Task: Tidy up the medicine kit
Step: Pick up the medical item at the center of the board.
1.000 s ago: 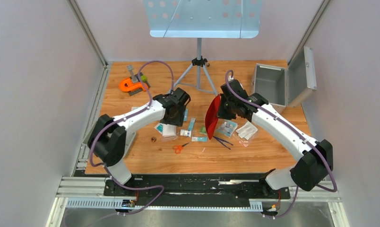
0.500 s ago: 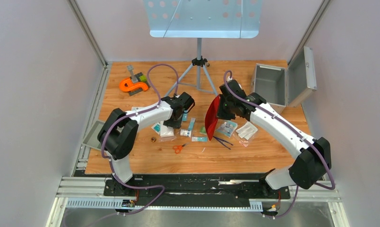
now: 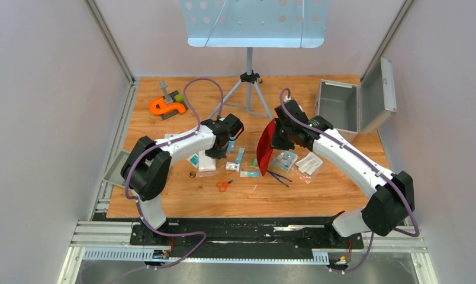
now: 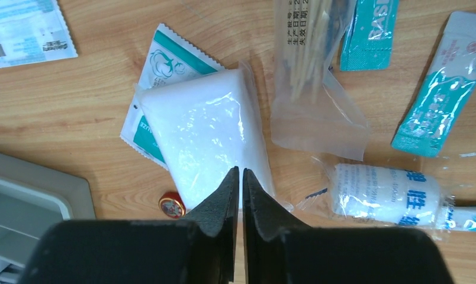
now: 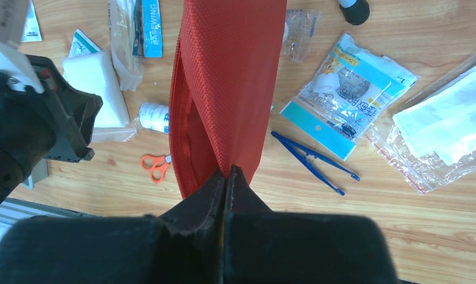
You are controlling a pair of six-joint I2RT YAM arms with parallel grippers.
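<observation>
Medicine kit (image 3: 340,106) stands at the far right of the table (image 3: 318,195), its lid swung open. Next in size is one red pouch (image 5: 224,89), hanging from my right gripper (image 5: 227,173), whose jaws are clamped together on its fabric edge. One white padded bag (image 4: 206,130) lies flat over one teal-printed packet (image 4: 170,59). My left gripper (image 4: 241,173) has its jaws together right at the bag's near edge, and I cannot tell whether any film is caught between them.

My worry is that if only a sliver of slick plastic is pinched, the bag may slip out on lifting or drag the packet beneath it. The dangling pouch could also sweep loose items below.

Smaller things:
- one bandage roll (image 4: 383,195)
- two teal sachets (image 4: 440,89)
- one pair of blue tweezers (image 5: 312,160)
- one pair of orange scissors (image 5: 156,167)
- one small red-and-gold cap (image 4: 172,204)
</observation>
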